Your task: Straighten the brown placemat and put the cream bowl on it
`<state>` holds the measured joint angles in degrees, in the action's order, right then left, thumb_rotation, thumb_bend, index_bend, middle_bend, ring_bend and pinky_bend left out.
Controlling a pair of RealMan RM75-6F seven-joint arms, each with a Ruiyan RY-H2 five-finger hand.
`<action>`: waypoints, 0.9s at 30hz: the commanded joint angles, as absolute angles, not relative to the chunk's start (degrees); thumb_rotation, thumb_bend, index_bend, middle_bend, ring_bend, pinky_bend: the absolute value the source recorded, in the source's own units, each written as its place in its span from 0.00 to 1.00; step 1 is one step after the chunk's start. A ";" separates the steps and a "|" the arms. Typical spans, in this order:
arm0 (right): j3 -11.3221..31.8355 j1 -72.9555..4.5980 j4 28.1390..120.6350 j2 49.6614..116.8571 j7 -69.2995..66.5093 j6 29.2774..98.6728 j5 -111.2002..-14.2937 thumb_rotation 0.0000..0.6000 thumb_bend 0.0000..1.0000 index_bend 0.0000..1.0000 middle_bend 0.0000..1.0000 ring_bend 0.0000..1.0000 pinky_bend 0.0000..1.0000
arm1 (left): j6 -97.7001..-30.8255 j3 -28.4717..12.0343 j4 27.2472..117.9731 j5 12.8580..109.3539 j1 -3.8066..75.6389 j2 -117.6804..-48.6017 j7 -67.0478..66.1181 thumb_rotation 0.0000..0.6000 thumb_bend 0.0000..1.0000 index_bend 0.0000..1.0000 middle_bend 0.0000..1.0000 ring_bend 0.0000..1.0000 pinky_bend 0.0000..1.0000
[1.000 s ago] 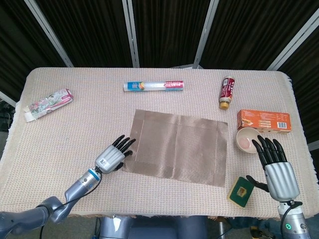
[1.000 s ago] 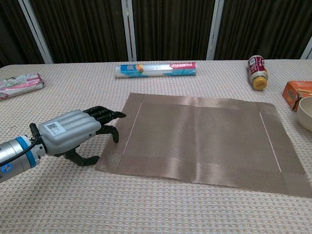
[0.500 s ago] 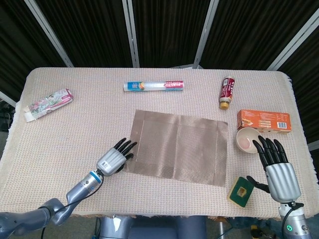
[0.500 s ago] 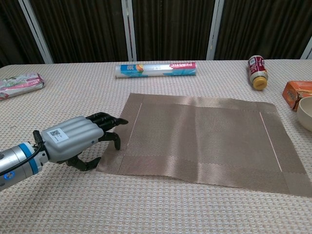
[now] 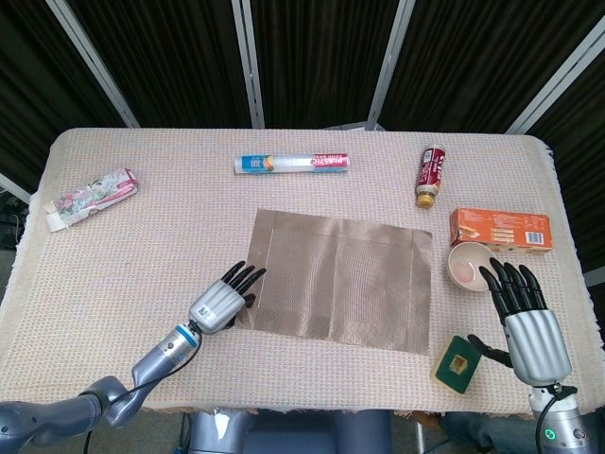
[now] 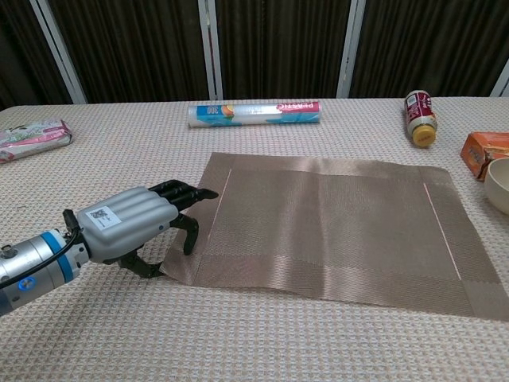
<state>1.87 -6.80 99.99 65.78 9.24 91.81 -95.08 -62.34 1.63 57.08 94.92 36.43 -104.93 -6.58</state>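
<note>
The brown placemat point(image 5: 340, 279) point(image 6: 334, 223) lies in the middle of the table, slightly skewed, with ripples along its near edge. My left hand point(image 5: 222, 301) point(image 6: 131, 223) is at its near-left corner. The fingers lie over the mat's left border and the thumb curls under the corner, not yet pinching it. The cream bowl point(image 5: 470, 264) point(image 6: 501, 185) stands upright off the mat's right edge. My right hand point(image 5: 525, 322) hovers just behind the bowl on the near side with its fingers spread and holds nothing. It shows only in the head view.
A plastic-wrap roll point(image 5: 291, 164) point(image 6: 254, 113) lies beyond the mat. A red bottle point(image 5: 431, 175) point(image 6: 420, 118) and an orange box point(image 5: 499, 229) point(image 6: 487, 153) sit at the far right. A floral pack point(image 5: 93, 197) is far left. A green pad point(image 5: 456, 363) lies beside my right hand.
My left hand has slid right onto the mat's near-left corner, and that corner has shifted a little. The right hand and the bowl have not moved.
</note>
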 commanded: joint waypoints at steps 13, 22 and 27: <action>1.98 -6.55 100.10 65.56 9.02 91.50 -95.78 1.00 0.00 0.00 0.00 0.00 0.00 | -63.13 1.42 58.81 94.69 36.79 -104.47 -6.11 1.00 0.52 0.57 0.00 0.00 0.00; 2.01 -6.40 100.18 65.42 9.17 91.17 -95.99 1.00 0.00 0.00 0.00 0.00 0.00 | -65.39 3.54 66.69 96.63 36.05 -99.42 -4.79 1.00 0.52 0.60 0.00 0.00 0.00; 1.82 -6.16 100.38 65.37 9.31 91.43 -96.83 1.00 0.00 0.00 0.00 0.00 0.00 | -68.01 6.43 71.39 99.99 35.33 -95.55 -3.40 1.00 0.53 0.62 0.00 0.00 0.00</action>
<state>1.84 -6.18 100.36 65.37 9.29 91.41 -96.81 -66.75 5.09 69.87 98.43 35.72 -96.90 -4.28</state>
